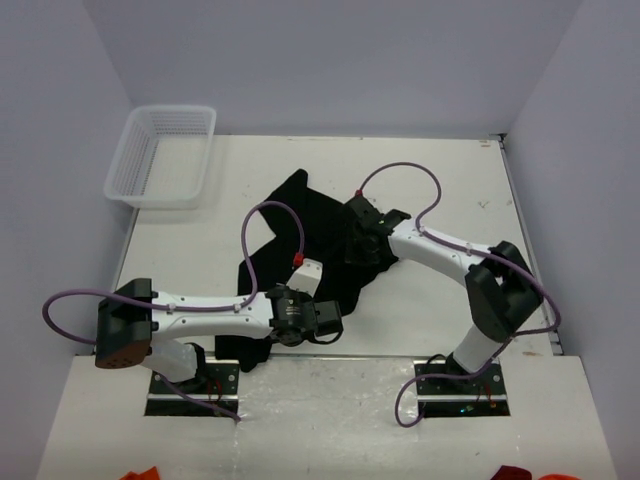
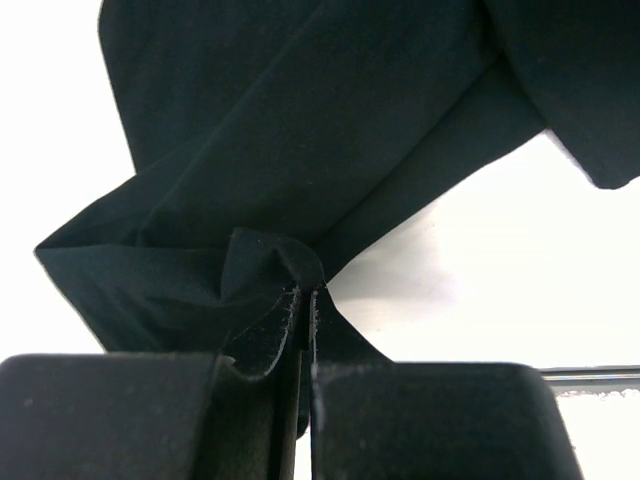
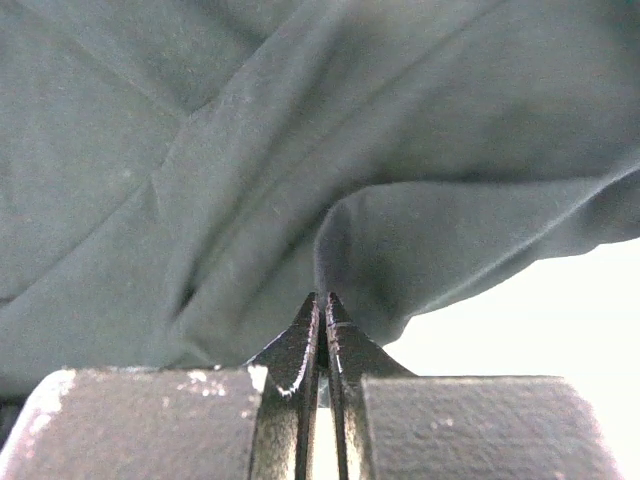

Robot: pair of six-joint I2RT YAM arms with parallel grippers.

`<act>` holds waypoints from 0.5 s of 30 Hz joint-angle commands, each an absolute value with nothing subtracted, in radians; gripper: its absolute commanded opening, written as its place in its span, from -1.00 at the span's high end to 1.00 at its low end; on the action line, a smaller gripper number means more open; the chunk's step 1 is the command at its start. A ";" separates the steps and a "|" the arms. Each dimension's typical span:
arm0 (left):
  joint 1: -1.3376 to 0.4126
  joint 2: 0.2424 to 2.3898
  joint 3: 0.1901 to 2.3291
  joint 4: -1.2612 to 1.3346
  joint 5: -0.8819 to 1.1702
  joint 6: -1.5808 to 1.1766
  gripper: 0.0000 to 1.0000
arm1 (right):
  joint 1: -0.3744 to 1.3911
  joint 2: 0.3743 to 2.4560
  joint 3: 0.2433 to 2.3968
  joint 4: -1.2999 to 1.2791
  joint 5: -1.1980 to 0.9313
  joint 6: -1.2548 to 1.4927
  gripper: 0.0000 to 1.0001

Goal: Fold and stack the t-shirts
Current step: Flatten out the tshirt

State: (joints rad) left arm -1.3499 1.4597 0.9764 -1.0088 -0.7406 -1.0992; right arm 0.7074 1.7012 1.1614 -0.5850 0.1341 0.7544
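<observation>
One black t-shirt [image 1: 310,215] lies crumpled on the white table [image 1: 450,180], stretching from the middle toward the near left edge. My left gripper [image 1: 328,318] is at its near end. In the left wrist view that gripper [image 2: 306,292] is shut on a raised fold of the t-shirt [image 2: 300,120]. My right gripper [image 1: 358,245] presses into the cloth's right side. In the right wrist view it [image 3: 322,298] is shut, with a pucker of the t-shirt [image 3: 300,130] pinched at its tips.
A white mesh basket [image 1: 160,155] stands at the table's far left corner. White walls close in the back and sides. Bare table lies to the right of the cloth and along the far edge. Red items [image 1: 140,473] peek in at the bottom edge.
</observation>
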 commanded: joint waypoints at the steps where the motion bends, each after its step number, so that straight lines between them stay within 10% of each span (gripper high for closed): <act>1: -1.358 1.425 1.067 -1.084 -0.811 -1.140 1.00 | 0.681 1.547 1.226 -0.681 0.233 0.703 1.00; 15: -1.378 1.232 1.452 -1.295 -0.986 -1.025 1.00 | 0.509 1.217 1.515 -0.857 0.334 0.382 1.00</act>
